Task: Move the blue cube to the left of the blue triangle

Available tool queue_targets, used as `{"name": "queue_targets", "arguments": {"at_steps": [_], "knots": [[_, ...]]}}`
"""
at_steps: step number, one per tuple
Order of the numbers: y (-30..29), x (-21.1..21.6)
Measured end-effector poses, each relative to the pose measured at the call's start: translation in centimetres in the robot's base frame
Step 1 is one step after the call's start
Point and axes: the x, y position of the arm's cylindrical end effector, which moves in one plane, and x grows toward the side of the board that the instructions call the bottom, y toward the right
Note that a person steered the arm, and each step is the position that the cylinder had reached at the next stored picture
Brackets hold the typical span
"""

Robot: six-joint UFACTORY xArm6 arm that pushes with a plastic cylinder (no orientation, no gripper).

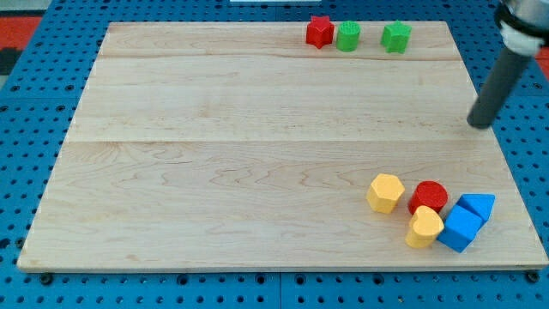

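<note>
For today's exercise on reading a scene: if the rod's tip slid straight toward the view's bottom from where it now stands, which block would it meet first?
Most likely the blue triangle. My tip stands near the board's right edge, well above the cluster, with bare wood between. The blue cube lies just beyond the triangle. Depth from one view is uncertain, so the tip might narrowly pass.

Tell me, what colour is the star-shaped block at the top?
Red. The star block shows in the camera view, beside a green block.

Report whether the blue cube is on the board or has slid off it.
On the board. The blue cube sits wholly on the wood near the board's bottom right corner, touching the blue triangle. My tip is far above it.
</note>
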Motion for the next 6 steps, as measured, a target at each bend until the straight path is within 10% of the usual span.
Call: {"name": "queue_targets", "arguments": {"at_steps": [3,6], "knots": [[-2.9,17.6],[-11.2,10.2]]}}
